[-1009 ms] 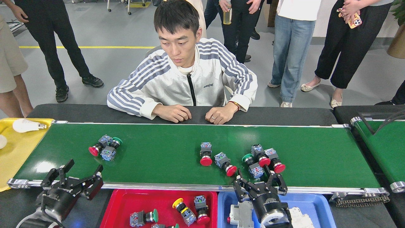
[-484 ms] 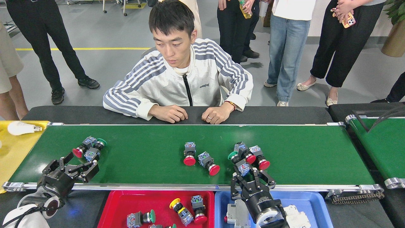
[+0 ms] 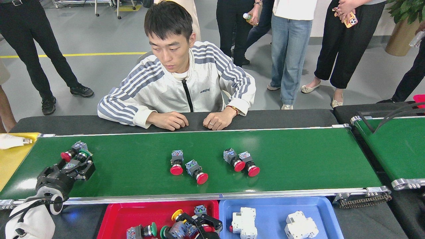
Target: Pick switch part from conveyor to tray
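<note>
Head view: right tool (image 3: 202, 224) now over red tray (image 3: 113, 219), off conveyor (image 3: 298, 159).

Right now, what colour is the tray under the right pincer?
Red plastic tray, seen in the head view.

Conveyor (image 3: 298, 159) belt green, rails silver; switch parts (image 3: 196, 172) red-, green- or yellow-capped, grey-blue bodied; one tray (image 3: 113, 219) red, another (image 3: 272, 205) blue; seated person's jacket (image 3: 159, 89) white with grey-blue stripes.

A single head view looks forward and down from close above the near edge of the conveyor (image 3: 199, 156), which crosses the view from 9 to 3 o'clock; trays (image 3: 275, 205) lie at 6, a seated person (image 3: 179, 86) at 12.
</note>
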`<state>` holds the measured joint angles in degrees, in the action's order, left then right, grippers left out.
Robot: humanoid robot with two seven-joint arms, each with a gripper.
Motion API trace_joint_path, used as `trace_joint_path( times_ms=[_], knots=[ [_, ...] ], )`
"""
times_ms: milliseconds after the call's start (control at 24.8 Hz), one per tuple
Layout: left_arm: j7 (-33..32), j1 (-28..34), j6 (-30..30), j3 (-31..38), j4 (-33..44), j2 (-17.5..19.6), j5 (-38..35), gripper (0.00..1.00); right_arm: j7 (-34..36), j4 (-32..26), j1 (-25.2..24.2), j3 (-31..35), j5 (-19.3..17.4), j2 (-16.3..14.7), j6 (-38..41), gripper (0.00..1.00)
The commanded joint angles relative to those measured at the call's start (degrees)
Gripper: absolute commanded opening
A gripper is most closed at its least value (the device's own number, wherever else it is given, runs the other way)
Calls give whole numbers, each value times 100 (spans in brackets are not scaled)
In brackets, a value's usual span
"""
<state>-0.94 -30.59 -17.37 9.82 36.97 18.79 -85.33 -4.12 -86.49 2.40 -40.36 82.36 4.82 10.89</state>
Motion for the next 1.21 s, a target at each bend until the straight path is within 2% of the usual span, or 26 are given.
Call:
trace_joint_path(
  times_ms=[0,40,121,202,323,444,484,524,565,646,726,888,1049,1089,1170],
  knots=[
    [252,-53,-38,-42,56,19,43,24,78,-175,76,90,-36,45,-25,100],
    [305,-9,-143,-51,82,19,43,21,113,-272,59,291,-45,19,-43,100],
    [419,220,-416,-51,170,19,34,14,219,-456,-125,1126,-53,1,-130,100],
    [490,527,-812,-59,680,1,34,12,298,-580,-424,1830,-53,27,-166,100],
    [428,1521,-1893,-16,2323,-122,157,11,448,-773,-890,2981,-53,19,-175,100],
    [349,2672,-2719,-42,3949,-148,544,12,694,-764,-1154,3676,-53,1,-166,100],
    [279,3068,-2763,-51,4459,-148,693,13,755,-764,-1259,3834,-53,-8,-166,100],
    [129,3551,-2763,-59,5004,-183,772,21,790,-773,-1347,4001,-53,-16,-166,100],
    [-28,3928,-2763,-77,5416,-253,773,42,799,-773,-1365,4106,-53,-34,-166,100],
    [-292,4280,-2763,-174,5883,-675,720,97,799,-773,-1365,4194,-53,-52,-166,100],
    [-468,4386,-2763,-218,6076,-1106,667,100,799,-764,-1374,4264,-53,-104,-166,100],
    [-477,4386,-2763,-112,6068,-1247,570,100,799,-773,-1365,4308,-62,-201,-166,100],
    [-451,4377,-391,116,6068,-1291,588,100,808,-764,-1374,4335,-62,-262,-166,100],
    [-442,4386,-48,222,6050,-1273,597,100,808,-764,-1374,4370,-62,-289,-157,100],
    [-442,4412,173,521,6032,-1291,588,100,808,-764,-1356,4388,-71,-307,-157,100]
  ],
)
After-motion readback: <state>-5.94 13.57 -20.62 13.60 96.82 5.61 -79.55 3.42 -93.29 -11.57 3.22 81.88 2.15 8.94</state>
